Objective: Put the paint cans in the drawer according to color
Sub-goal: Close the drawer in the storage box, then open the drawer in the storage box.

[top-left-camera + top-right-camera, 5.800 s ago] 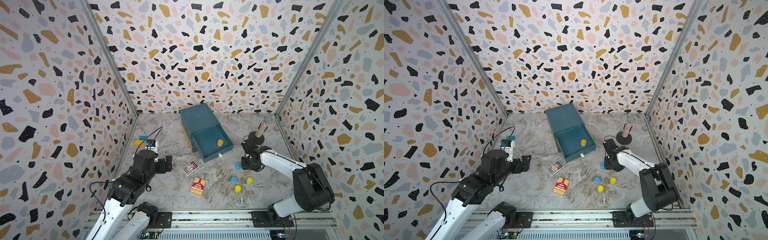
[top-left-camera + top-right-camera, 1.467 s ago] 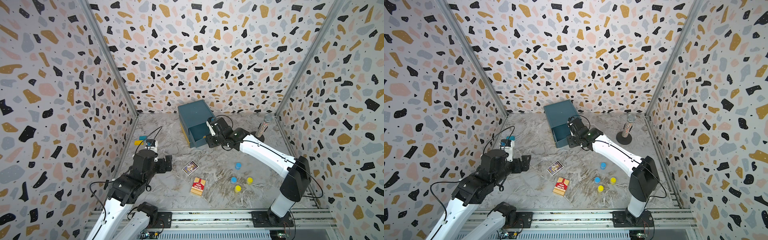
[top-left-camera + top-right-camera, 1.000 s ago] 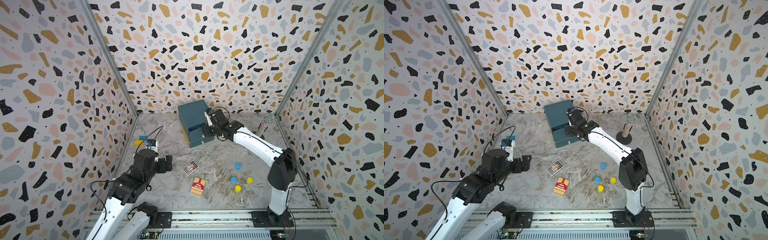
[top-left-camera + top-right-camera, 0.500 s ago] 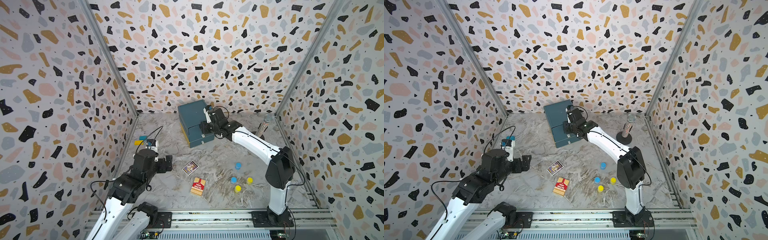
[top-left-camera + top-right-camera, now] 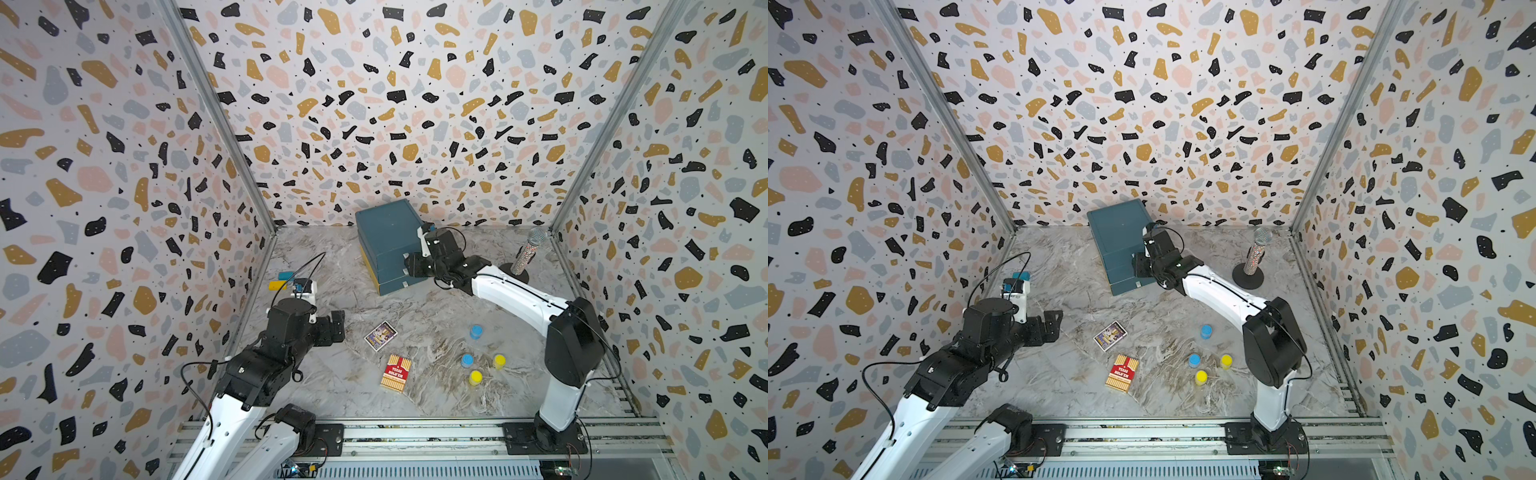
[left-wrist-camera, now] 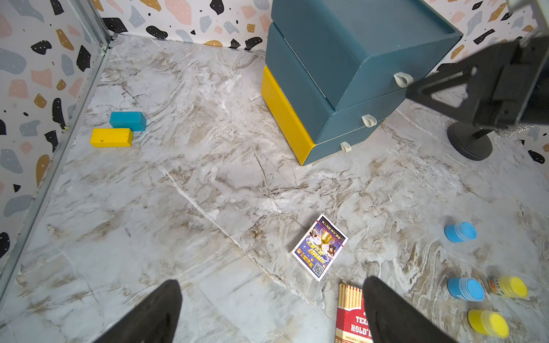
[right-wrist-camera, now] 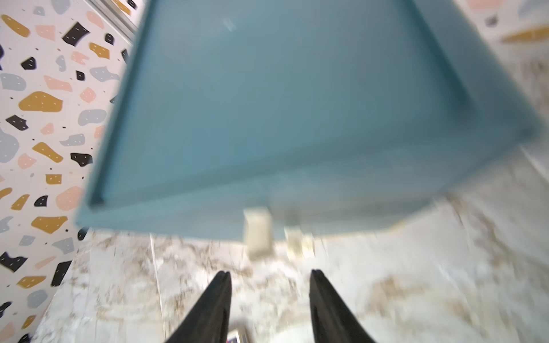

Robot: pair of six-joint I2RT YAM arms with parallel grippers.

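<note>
Drawer (image 5: 388, 245) at back of counter (image 5: 332, 386), close to rear wall, all three levels shut, white tabs (image 6: 369, 120) on the front, yellow strip along the lowest level's side in left wrist view. Right pincer (image 5: 412, 266) right at that front, about the upper tab's height, fingers (image 7: 218, 297) parted with nothing between. In the blurred right wrist view, tabs just ahead of the tips and drawer top filling most of the frame. Contact with a tab or the front: cannot tell.

Left pincer (image 5: 338, 328) well apart from drawer, over the counter's left side, spread wide and empty, tips (image 6: 166, 303) framing bare marble.

Four cans on the counter's near right, well apart from both pincers and from the drawer: blue can (image 5: 476, 331) farthest back, then blue can (image 5: 467, 360) beside yellow can (image 5: 499, 360), and yellow can (image 5: 475, 377) nearest the front rail.

Red card box (image 5: 395, 372) and purple card pack (image 5: 380, 336) between left pincer and cans. Blue block (image 6: 127, 121) and yellow block (image 6: 111, 137) side by side near the left wall. Microphone (image 5: 528, 251) on a round stand in the far right corner, beyond the right arm.
</note>
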